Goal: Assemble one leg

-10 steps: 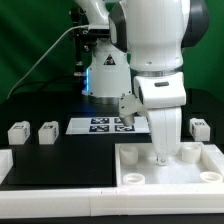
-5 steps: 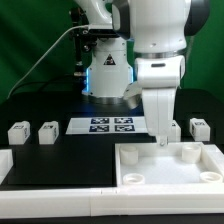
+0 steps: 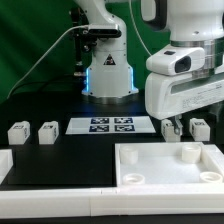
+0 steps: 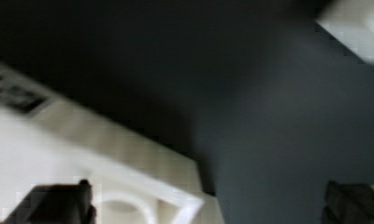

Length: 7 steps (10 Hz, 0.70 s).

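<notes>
Two small white legs [image 3: 17,131] [image 3: 47,131] with tags stand on the black table at the exterior view's left. Two more legs stand at the right, behind the large white tray [image 3: 150,147]. My gripper [image 3: 173,124] hangs just above the table beside those right legs, behind the tray's far rim, largely hidden by the hand. In the wrist view the gripper [image 4: 209,205] is open, its dark fingers [image 4: 59,205] far apart with nothing held. A tray corner [image 4: 139,185] lies under them. A blurred white block [image 4: 356,30], probably a leg, shows at the edge.
The marker board [image 3: 112,125] lies flat behind the tray, and a tag on the tray's outer wall shows in the wrist view [image 4: 15,92]. The robot base [image 3: 108,70] with cables stands at the back. A white piece [image 3: 4,160] sits at the left edge.
The arm has lifted off the tray's socket area and swung toward the exterior view's right, still moving by the right-hand legs. The tray and legs have not moved.
</notes>
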Each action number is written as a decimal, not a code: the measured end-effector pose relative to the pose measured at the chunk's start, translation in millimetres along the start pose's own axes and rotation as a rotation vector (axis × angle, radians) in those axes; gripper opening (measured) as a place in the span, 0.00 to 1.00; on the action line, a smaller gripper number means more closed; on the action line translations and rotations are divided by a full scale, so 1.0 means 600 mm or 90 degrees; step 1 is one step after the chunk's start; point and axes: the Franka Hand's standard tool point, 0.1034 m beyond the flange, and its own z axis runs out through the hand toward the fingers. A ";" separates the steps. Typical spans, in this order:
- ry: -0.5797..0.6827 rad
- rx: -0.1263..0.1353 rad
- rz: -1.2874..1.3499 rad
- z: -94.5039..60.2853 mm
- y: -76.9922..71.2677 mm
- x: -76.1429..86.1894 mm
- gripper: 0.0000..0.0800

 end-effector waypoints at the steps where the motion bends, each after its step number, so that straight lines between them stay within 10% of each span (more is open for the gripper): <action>1: 0.000 0.006 0.046 0.000 -0.001 0.000 0.81; 7: -0.111 0.016 0.161 0.016 -0.064 -0.044 0.81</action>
